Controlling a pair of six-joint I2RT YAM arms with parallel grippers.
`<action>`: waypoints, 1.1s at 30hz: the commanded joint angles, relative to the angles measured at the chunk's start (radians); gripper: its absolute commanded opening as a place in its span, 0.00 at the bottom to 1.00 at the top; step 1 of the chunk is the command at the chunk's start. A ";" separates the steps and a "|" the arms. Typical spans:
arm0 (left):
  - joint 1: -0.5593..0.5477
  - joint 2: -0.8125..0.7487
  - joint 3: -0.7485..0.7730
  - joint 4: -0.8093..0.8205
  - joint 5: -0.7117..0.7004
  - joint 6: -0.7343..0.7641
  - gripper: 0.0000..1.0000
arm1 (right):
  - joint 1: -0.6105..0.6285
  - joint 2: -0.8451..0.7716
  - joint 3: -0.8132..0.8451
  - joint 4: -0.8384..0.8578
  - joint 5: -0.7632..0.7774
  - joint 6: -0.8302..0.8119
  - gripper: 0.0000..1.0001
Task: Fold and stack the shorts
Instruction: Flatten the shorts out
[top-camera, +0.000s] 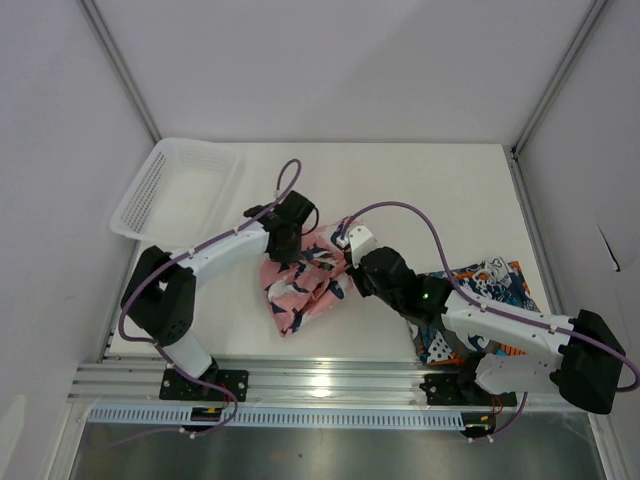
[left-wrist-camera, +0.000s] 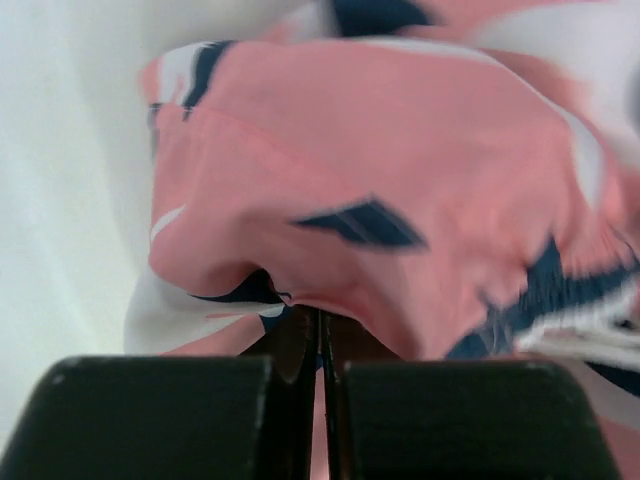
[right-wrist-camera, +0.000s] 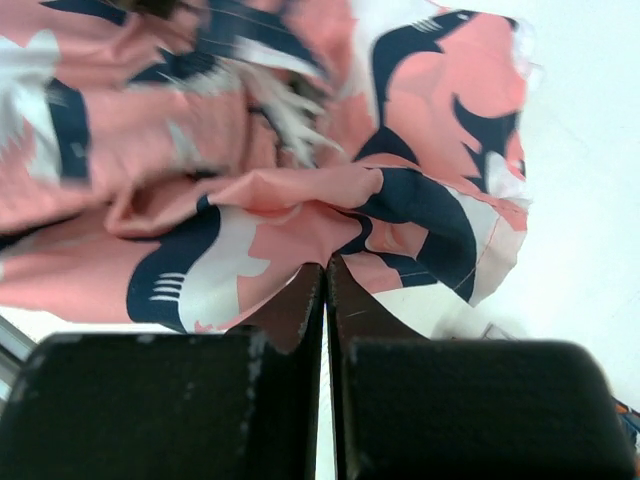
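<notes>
The pink shorts (top-camera: 300, 285) with navy-and-white shapes lie crumpled at the table's middle, between both arms. My left gripper (top-camera: 288, 250) sits at their upper left edge. In the left wrist view the left gripper (left-wrist-camera: 322, 318) is shut, pinching a fold of the pink cloth (left-wrist-camera: 400, 150). My right gripper (top-camera: 350, 268) is at the shorts' right edge. The right wrist view shows the right gripper (right-wrist-camera: 325, 265) shut on a bunched pleat of the pink shorts (right-wrist-camera: 300, 190). The printed blue, orange and white shorts (top-camera: 495, 285) lie at the right, partly under the right arm.
A white mesh basket (top-camera: 150, 190) stands at the back left with nothing seen in it. White walls enclose the table on three sides. The aluminium rail with both arm bases (top-camera: 320, 380) runs along the near edge.
</notes>
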 joint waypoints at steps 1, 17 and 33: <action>0.120 -0.048 -0.084 0.039 -0.004 0.002 0.00 | -0.025 -0.060 -0.016 0.070 0.047 0.035 0.00; 0.318 -0.575 -0.229 0.067 0.041 -0.156 0.73 | -0.034 -0.028 -0.097 0.088 -0.043 0.104 0.00; 0.129 -0.278 -0.137 0.035 0.122 -0.067 0.70 | -0.017 0.006 -0.102 0.106 -0.052 0.107 0.00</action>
